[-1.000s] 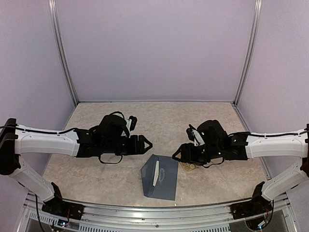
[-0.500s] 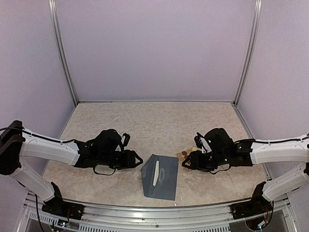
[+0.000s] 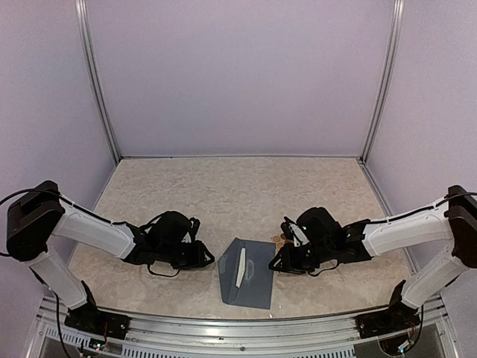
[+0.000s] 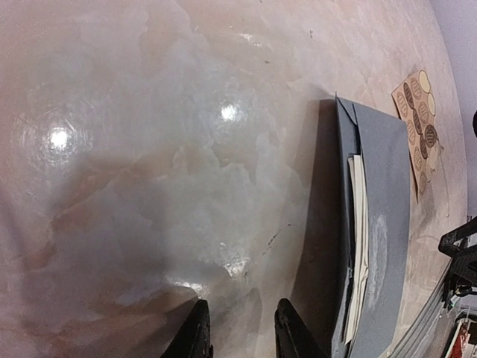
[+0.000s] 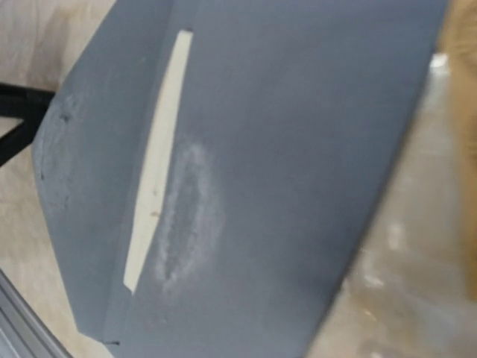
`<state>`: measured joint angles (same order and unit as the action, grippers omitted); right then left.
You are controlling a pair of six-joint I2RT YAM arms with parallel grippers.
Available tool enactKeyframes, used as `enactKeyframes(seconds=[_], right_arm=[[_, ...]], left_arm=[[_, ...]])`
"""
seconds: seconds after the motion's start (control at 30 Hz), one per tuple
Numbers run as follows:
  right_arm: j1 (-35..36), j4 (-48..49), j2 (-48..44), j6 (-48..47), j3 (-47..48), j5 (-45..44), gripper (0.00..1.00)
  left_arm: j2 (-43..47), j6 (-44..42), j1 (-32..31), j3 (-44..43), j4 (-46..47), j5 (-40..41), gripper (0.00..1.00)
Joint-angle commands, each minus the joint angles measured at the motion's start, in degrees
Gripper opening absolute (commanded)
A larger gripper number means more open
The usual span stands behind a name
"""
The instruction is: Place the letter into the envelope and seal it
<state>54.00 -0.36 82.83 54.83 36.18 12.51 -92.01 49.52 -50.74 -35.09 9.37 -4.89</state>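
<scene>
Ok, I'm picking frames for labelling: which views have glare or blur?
Left wrist: bright glare spots on the table, edges bent by the wide lens. Right wrist: soft throughout, the envelope fills it, worst blur at the right edge. Top external: evenly lit, no glare.

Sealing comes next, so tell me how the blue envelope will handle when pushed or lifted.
The envelope looks thin and flat, so it would probably sag if lifted by one edge. The table shows glossy highlights in the left wrist view, so a push likely slides it. The letter peeks out, so the unsealed side may gape.
</scene>
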Motion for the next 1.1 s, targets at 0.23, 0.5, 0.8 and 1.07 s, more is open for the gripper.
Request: enactKeyframes(seconds=[0.23,0.5,0.8,1.07], right_arm=[[1.9,5.9,9.7,1.1,4.0,3.8,0.24],[2.0,6.1,13.1,1.8,4.7,4.6,0.23],[2.0,5.9,14.7,1.9,5.2,4.9,0.22],[2.2,5.6,12.6,1.7,5.2,4.4,0.23]], left_arm=[[-5.1,-1.5,-3.6,-2.8,4.7,-3.9,0.22],[-6.5,-0.4,-7.0,-7.2,4.8,-3.8,0.19],[-10.8,0.1,-8.6,-10.0,6.6,-4.8,0.16],[-15.5,-0.2,-8.8,-10.5,9.7,-5.6,0.15]])
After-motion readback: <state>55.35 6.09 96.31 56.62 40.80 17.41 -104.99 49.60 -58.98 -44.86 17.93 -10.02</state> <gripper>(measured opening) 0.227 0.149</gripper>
